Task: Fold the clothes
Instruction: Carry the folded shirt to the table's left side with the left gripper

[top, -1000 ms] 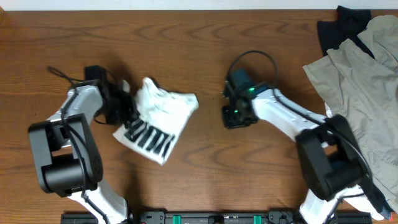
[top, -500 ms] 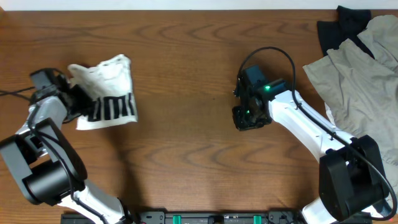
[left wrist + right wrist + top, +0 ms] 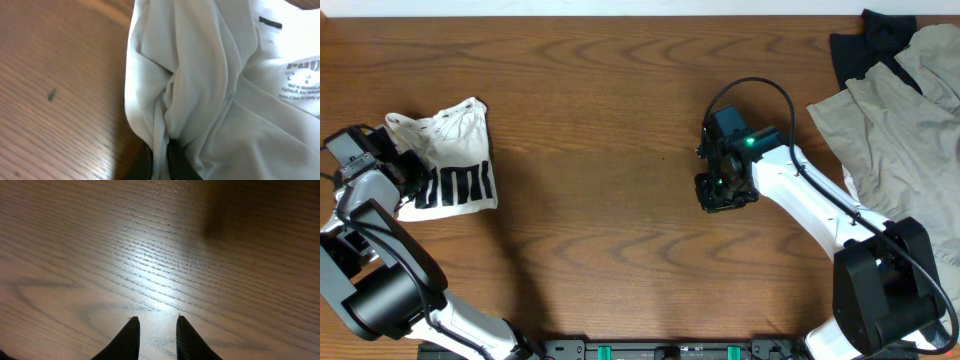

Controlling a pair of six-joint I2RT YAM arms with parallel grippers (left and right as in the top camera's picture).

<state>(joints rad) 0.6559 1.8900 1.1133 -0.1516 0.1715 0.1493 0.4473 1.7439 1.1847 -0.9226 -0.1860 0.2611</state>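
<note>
- Counter: brown wood grain, bright glare under right hand.
- White T-shirt bunched at far left of frame, pinched tight in left hand.
- Right hand centre-right, narrow gap, holding nothing.
- 2 more clothes upper right: beige-grey garment, black garment.

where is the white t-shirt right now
In the overhead view the white T-shirt lies bunched near the left edge of the table, pinched in the left arm's fingers, far across from the beige-grey garment on the right side.
</note>
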